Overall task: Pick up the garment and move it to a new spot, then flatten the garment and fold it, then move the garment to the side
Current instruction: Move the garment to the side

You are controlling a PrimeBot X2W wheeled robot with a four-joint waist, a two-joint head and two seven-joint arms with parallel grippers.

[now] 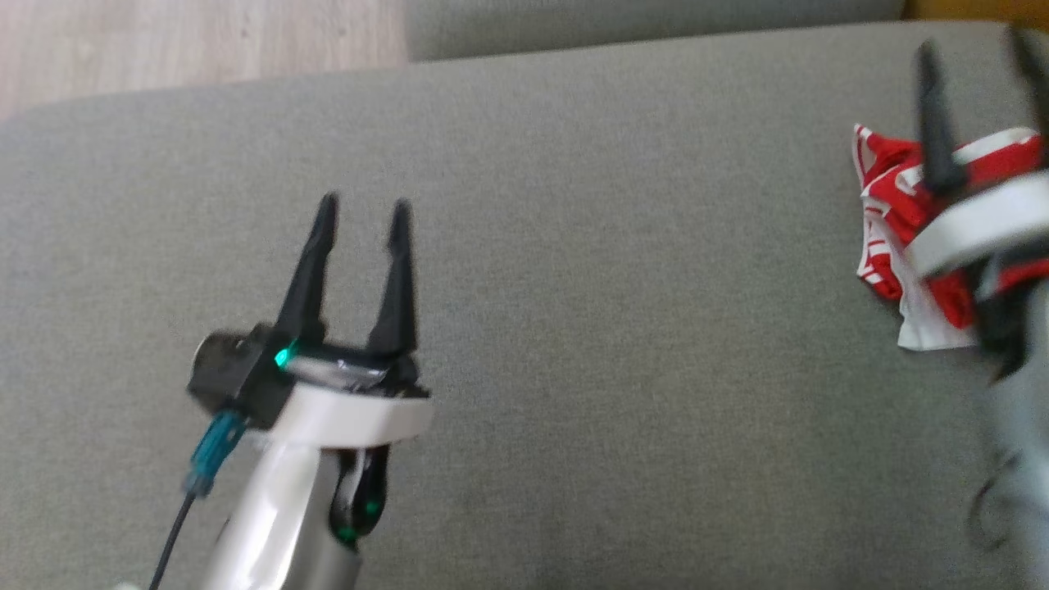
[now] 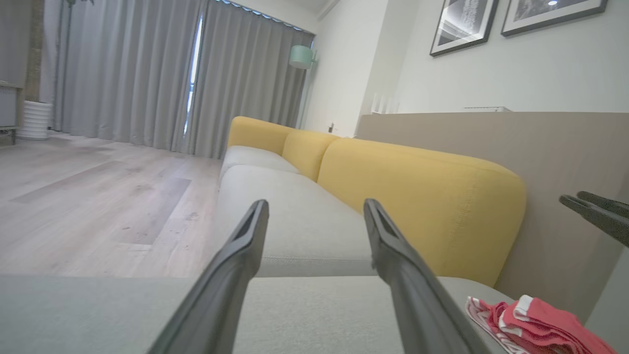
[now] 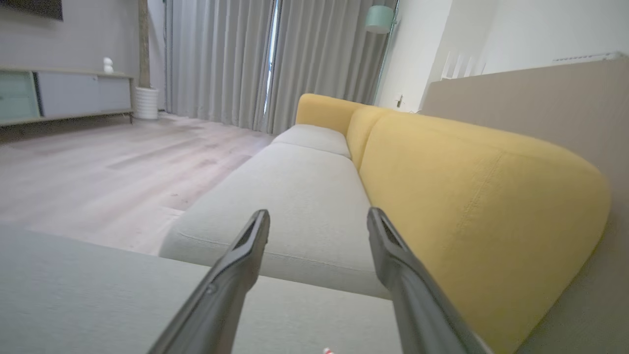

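Garment lies folded in a bundle on sofa seat just under R gripper, jaws wide, empty; prob. already moved to the side, job about done. L gripper also wide, well apart, idle.

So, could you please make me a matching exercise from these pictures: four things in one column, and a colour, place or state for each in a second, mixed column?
Column one:
1. garment
2. left hand
3. right hand
4. sofa backrest

Column two:
A. yellow
B. open, over the bare grey cushion
C. folded, red and white
D. open, over the garment

Pairs: 1-C, 2-B, 3-D, 4-A.
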